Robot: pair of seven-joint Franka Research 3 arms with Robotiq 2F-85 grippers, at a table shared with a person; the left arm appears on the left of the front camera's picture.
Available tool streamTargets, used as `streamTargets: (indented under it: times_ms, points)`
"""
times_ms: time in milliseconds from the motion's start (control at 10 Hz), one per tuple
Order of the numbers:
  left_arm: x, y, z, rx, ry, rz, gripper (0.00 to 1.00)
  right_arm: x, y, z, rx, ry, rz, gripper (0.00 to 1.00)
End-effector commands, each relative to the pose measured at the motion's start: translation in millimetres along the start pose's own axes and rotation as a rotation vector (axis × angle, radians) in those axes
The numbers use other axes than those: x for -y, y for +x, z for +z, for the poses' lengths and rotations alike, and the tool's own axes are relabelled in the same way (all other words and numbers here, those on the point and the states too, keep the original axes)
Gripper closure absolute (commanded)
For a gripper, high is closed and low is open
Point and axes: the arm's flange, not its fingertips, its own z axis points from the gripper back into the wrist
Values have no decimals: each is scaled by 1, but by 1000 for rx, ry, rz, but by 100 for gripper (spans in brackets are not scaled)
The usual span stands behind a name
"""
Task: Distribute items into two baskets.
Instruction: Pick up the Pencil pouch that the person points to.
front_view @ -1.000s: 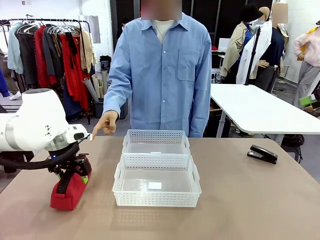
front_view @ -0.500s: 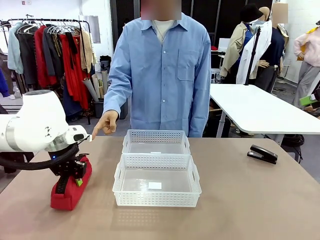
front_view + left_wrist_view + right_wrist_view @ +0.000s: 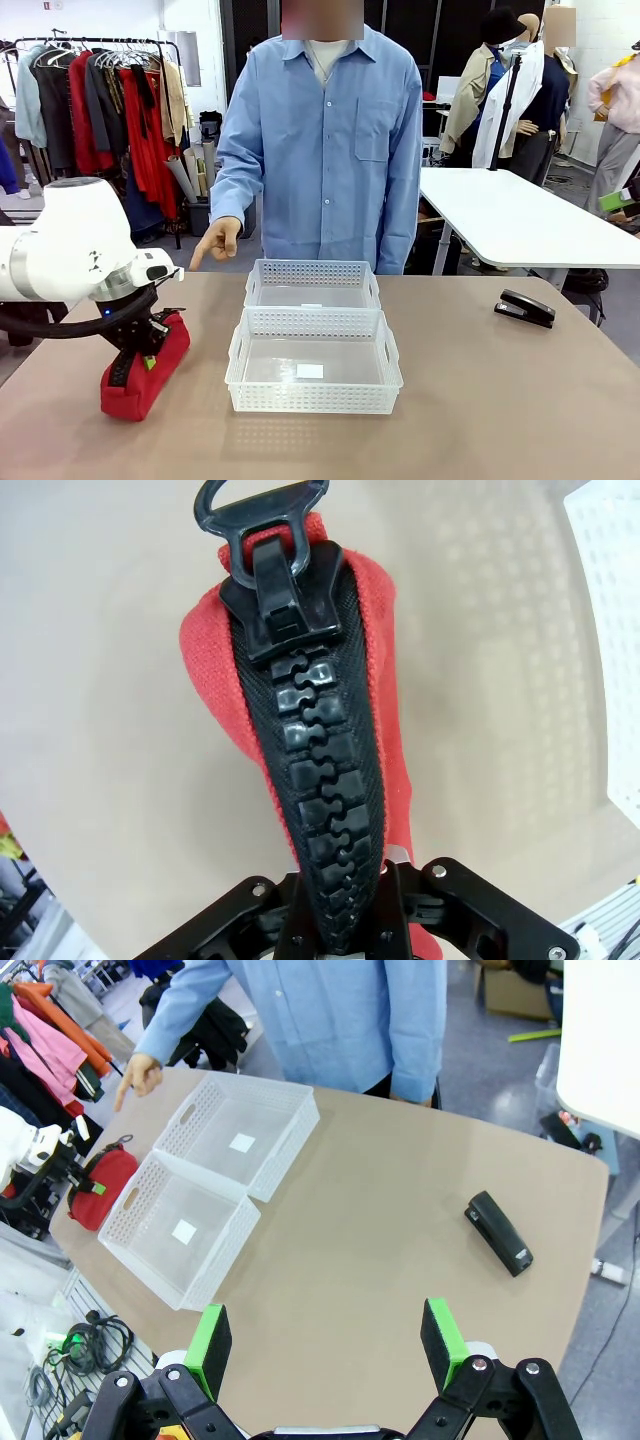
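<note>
Nearest the robot, the right gripper point(image 3: 325, 1345) hangs high over the brown table point(image 3: 370, 1260), its green pads point(image 3: 210, 1345) spread wide with nothing between them. Next out, at 9 o'clock of the baskets, the left gripper point(image 3: 150, 345) is pressed together on the red soft fabric pouch point(image 3: 130, 388). It pinches the ridge that carries the chunky black zipper point(image 3: 320, 760), near the middle of the pouch's length. The pouch lies on the table, its long axis running from 7 to 1 o'clock. The wrist view cuts off the fingertips, so how deep the bite goes is hard to tell.

The step in hand looks like lifting the pouch for a basket. With the hold near the middle of a soft thing, both ends may sag a little. Rise straight up first, high enough for the drooping ends to pass the rim, then travel slowly toward 3 o'clock.

The larger white perforated plastic basket with handle cut-outs point(image 3: 315, 398) is the nearer one. The pouch looks almost as long as it, so lining the pouch up with the long side before lowering would help. At its 12 o'clock, just beside it, stands the smaller white perforated basket point(image 3: 312, 272). The small black stapler point(image 3: 525, 308) rests well apart at 2 o'clock. Farthest, the person's hand point(image 3: 215, 242) points down at 11 o'clock.
</note>
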Motion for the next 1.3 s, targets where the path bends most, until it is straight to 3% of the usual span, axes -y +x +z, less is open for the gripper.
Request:
streamTargets:
  times_ms: [0, 500, 600, 800, 1200]
  points:
    - [-2, -3, 0, -9, 4, -16, 100, 0, 1, 0, 9, 14, 2, 0]
    - [-4, -1, 9, -29, -1, -26, 100, 0, 1, 0, 9, 14, 2, 0]
    - [-7, 2, 28, -6, 1, -81, 100, 0, 1, 0, 9, 14, 2, 0]
    - [-16, 11, 83, 6, 40, -310, 100, 0, 1, 0, 9, 14, 2, 0]
    - [-44, 33, 191, 87, 16, -547, 100, 0, 1, 0, 9, 14, 2, 0]
